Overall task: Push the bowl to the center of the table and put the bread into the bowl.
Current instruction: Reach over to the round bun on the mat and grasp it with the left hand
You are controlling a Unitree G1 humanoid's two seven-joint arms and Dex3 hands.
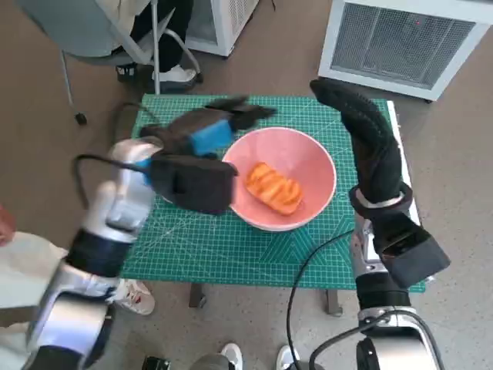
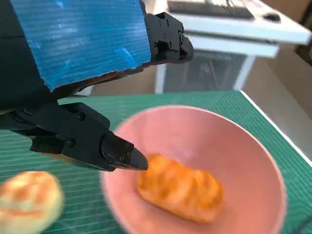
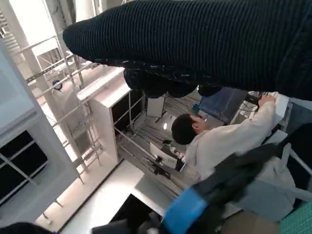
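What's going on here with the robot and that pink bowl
The bread already lies inside the pink bowl, which sits near the middle of the green mat. The left hand hovers by the bowl's rim, empty with fingers apart. The right hand is raised off to the side, holding nothing.

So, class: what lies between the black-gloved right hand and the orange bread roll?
In the head view, only the pink bowl's wall separates right hand from bread.
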